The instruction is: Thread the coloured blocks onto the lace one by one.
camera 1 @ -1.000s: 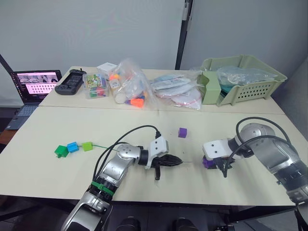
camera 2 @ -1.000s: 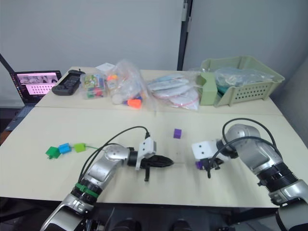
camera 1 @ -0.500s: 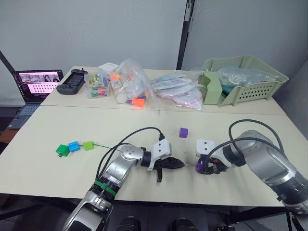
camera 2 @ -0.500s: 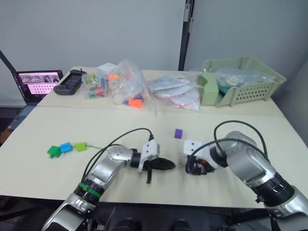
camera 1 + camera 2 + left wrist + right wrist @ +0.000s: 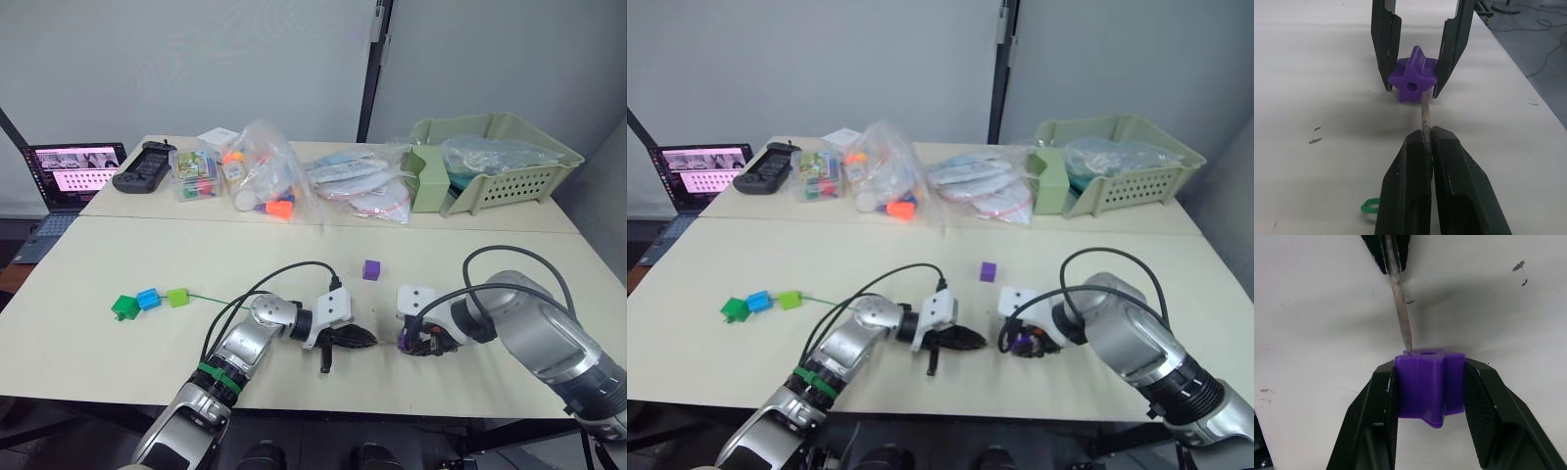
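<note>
My left gripper (image 5: 357, 339) is shut on the pale tan tip (image 5: 1425, 113) of the lace (image 5: 210, 299), low over the table's front middle. Facing it, my right gripper (image 5: 409, 343) is shut on a purple star-shaped block (image 5: 1412, 80). The tip touches that block's face just beside its hole (image 5: 1426, 352). A dark green block (image 5: 124, 306), a blue block (image 5: 148, 298) and a lime block (image 5: 177, 296) sit in a row on the lace's far-left end. Another purple block (image 5: 370, 269) lies loose behind the grippers.
At the back stand a laptop (image 5: 71, 176), a black controller (image 5: 144, 164), clear bags with toy pieces (image 5: 263, 181) and a pale green basket (image 5: 490, 162). Black cables loop over both forearms.
My right gripper has carried the purple block leftward until it meets the lace tip. My left gripper has edged slightly right, still holding the tip.
</note>
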Tool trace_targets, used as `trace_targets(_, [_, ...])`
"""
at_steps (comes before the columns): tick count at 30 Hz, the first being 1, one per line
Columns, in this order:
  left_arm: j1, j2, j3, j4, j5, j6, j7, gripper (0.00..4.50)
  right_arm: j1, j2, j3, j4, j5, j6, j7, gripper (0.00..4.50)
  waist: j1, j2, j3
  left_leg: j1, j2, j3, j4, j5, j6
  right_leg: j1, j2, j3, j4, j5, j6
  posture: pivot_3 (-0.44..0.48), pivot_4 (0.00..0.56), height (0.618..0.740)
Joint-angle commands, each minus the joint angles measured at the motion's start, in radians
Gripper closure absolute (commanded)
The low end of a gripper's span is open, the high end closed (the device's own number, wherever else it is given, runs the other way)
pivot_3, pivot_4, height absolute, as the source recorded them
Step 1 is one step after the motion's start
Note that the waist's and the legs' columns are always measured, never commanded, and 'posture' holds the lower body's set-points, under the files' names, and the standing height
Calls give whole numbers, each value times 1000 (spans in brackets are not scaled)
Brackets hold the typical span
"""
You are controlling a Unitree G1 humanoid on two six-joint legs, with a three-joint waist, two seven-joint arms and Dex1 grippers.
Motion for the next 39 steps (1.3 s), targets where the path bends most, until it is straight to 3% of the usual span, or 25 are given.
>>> trace_targets(1, [-31,-24,-11,4,10,-36,-4,4500,-2,-7,16,-40,24,6,-3,3149,0,0,0,0,0,1,0,0,0,0,0,0,0,0,0,0,150,734])
trace_targets(16, [-53,-61,-3,38,8,-50,-17,4500,7,-28,26,-58,52,8,-24,3149,0,0,0,0,0,2,0,0,0,0,0,0,0,0,0,0,150,734])
trace_targets(27, [-124,-167,-16,176,45,-102,2,4500,13,-34,30,-64,65,11,-40,3149,2,0,0,0,0,3,0,0,0,0,0,0,0,0,0,0,150,734])
trace_targets(32, [-127,-163,-1,174,36,-85,-12,2757,19,-38,30,-66,70,10,-49,3149,4,0,0,0,0,3,1,0,0,1,0,0,-1,0,0,0,150,734])
trace_targets(34, [-117,-141,1,153,38,-83,-26,2425,21,-37,30,-65,73,11,-52,3149,4,0,0,0,0,2,1,0,0,1,0,0,-1,0,0,0,150,734])
trace_targets(35, [-114,-129,2,145,40,-83,-32,1979,22,-37,31,-65,74,10,-54,3149,3,0,0,0,0,2,1,0,0,1,0,0,0,0,0,0,150,734])
trace_targets(39, [-94,-79,3,107,48,-83,-44,1847,21,-37,37,-64,83,8,-63,3149,3,0,0,0,0,2,1,0,0,0,0,0,0,0,0,0,150,734])
